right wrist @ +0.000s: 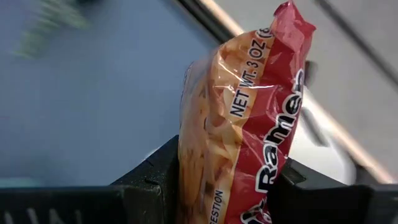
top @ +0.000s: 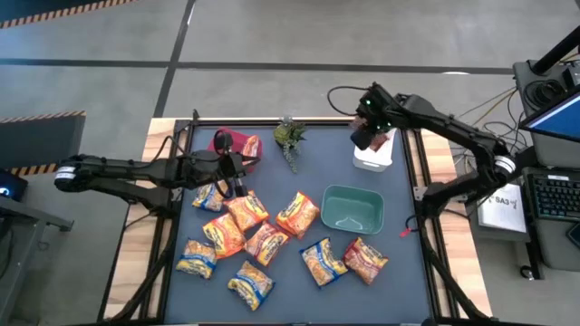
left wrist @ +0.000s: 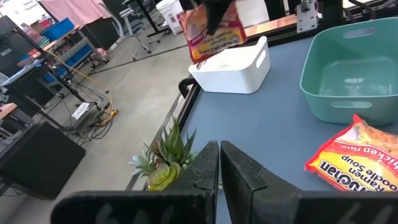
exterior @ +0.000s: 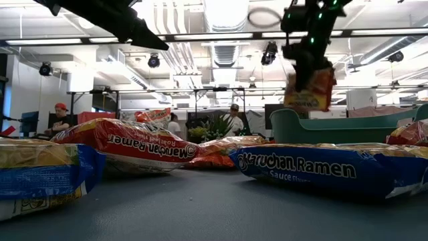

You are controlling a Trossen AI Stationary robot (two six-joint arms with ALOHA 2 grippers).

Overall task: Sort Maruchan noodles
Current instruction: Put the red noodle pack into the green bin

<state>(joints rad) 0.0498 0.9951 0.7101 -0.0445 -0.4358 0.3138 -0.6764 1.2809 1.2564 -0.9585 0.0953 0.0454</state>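
Right gripper [top: 364, 136] clamping red ramen packet [right wrist: 249, 130] above white bin [top: 373, 154]

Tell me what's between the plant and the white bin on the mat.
Nothing: in the high view the mat is bare between the plant and the white bin. The right gripper holds a red packet over the bin's near edge.

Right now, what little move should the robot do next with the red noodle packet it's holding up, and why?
Probably lower it a bit and let go. The right tool is shut on the red packet, which hangs over the white bin, above its rim. The left tool is shut and empty near the plant.
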